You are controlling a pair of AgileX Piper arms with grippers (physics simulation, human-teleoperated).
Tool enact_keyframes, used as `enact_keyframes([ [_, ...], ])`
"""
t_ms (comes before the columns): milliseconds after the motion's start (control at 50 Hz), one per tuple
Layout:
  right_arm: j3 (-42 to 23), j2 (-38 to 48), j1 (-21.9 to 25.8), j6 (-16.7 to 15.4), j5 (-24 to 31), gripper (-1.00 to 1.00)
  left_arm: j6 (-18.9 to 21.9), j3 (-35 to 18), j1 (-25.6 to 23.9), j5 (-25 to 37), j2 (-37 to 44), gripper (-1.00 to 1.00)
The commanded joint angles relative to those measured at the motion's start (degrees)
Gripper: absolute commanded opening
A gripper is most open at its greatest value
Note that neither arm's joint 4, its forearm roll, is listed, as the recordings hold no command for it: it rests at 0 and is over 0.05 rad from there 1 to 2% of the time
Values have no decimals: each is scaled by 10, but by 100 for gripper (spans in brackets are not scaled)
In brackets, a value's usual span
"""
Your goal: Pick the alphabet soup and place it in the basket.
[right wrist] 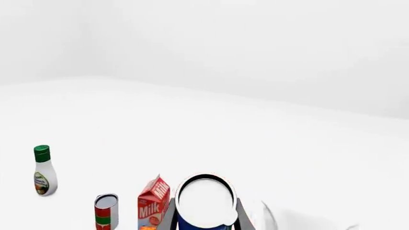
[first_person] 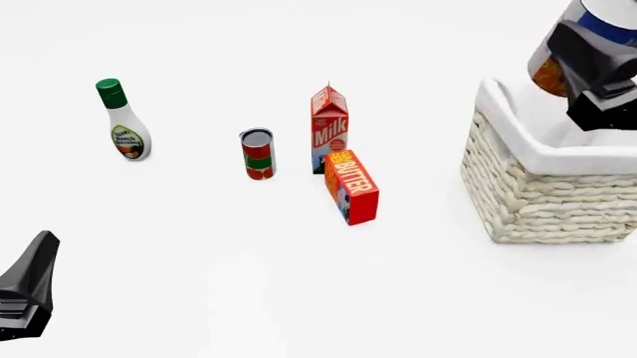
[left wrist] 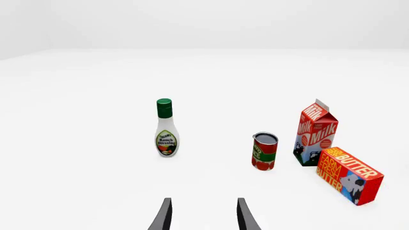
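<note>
The alphabet soup (first_person: pixel 553 66), a can with a blue label and an orange band, hangs tilted at the far right, above the basket's back left rim. My right gripper (first_person: pixel 595 68) is shut on it. In the right wrist view the can's pale top (right wrist: pixel 206 197) fills the gap between the two dark fingers (right wrist: pixel 170 216). The basket (first_person: pixel 553 195) is cream wicker with a white cloth folded over its rim, and its right part runs out of view. My left gripper (first_person: pixel 26 289) rests low at the near left, open and holding nothing, its fingers (left wrist: pixel 164 216) spread apart.
A ranch dressing bottle (first_person: pixel 124 121) stands at the far left. A red-and-green can (first_person: pixel 256 154) stands mid-table, with a milk carton (first_person: pixel 330 128) just to its right and a butter box (first_person: pixel 351 186) lying in front of the carton.
</note>
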Motion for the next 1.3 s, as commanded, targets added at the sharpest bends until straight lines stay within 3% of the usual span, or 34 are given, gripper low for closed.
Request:
enact_keyframes([
  [20,-12,-31,-58,8,32,-100,0,0,0,0,0,100],
  [600,-32,-93,-203,-5,119,-100,0,0,0,0,0,100],
  [940,-48,-46,-235,-19,99,-100,0,0,0,0,0,100],
  [1080,-59,-5,-241,-9,98,-100,0,0,0,0,0,100],
  [1300,-89,48,-246,-34,120,-100,0,0,0,0,0,100],
])
